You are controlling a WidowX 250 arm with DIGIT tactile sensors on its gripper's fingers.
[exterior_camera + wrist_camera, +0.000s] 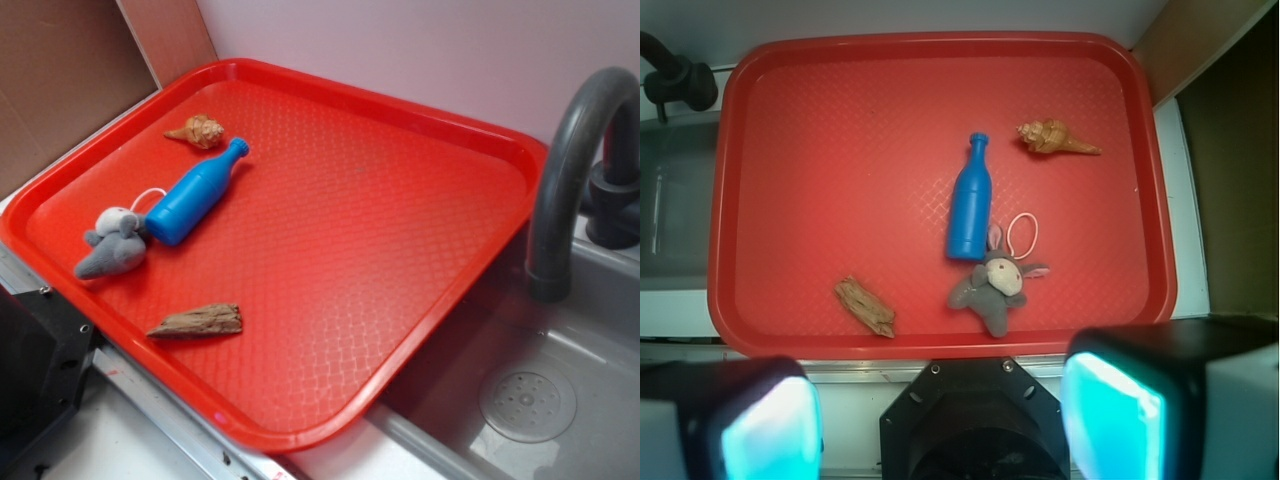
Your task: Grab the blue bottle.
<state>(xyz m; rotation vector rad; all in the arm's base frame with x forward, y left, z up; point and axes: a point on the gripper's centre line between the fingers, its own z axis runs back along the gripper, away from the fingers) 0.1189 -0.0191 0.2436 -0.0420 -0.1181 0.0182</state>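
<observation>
The blue bottle [197, 192] [970, 200] lies on its side on the red tray [520, 150] [725, 200], its base touching a grey plush mouse [112, 245] [995, 283] and its cap pointing away from it. In the wrist view my gripper [940, 425] hovers high above the tray's near edge, well short of the bottle. Its fingers [1110, 415] with cyan pads stand wide apart with nothing between them. The exterior view does not show the gripper.
A brown seashell [198, 131] [1055, 138] lies beyond the bottle's cap. A piece of wood [198, 322] [866, 306] rests near the tray's front rim. A grey sink [560, 380] with a dark faucet [565, 170] [675, 80] adjoins the tray. The black robot base [975, 420] sits below the gripper.
</observation>
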